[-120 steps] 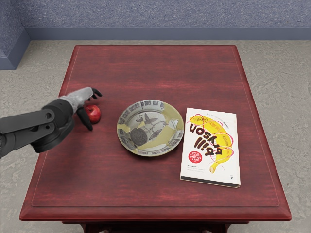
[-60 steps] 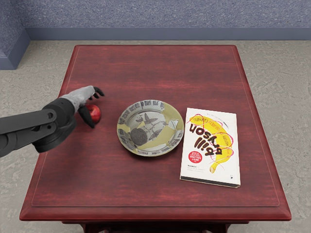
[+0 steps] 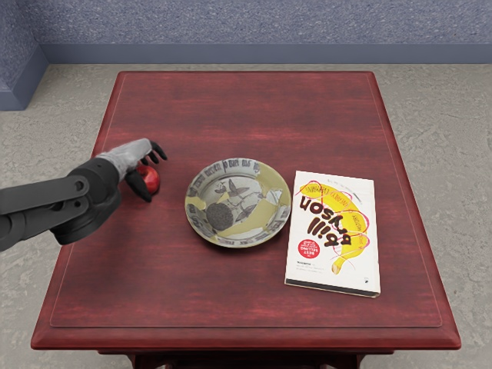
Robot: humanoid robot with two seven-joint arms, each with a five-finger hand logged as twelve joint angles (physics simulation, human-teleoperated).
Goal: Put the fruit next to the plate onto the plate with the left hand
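Left hand [image 3: 135,164] is open around the red apple [image 3: 151,181] on the reddish wooden table [image 3: 246,108]; plate [image 3: 231,164] nearby; beige floor [image 3: 442,100], blue wall [image 3: 269,19].

Item count, head view:
- Table [image 3: 246,115]: one.
- Plate [image 3: 265,223]: one.
- Apple [image 3: 151,179]: one.
- Book [image 3: 333,231]: one.
- Robot arm [image 3: 46,204]: one, ending in one left hand [image 3: 129,161].

Separate items lying on the table surface: three in total.

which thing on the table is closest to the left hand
The red apple, left of the plate: the left hand is right at it, while plate and book lie farther right.
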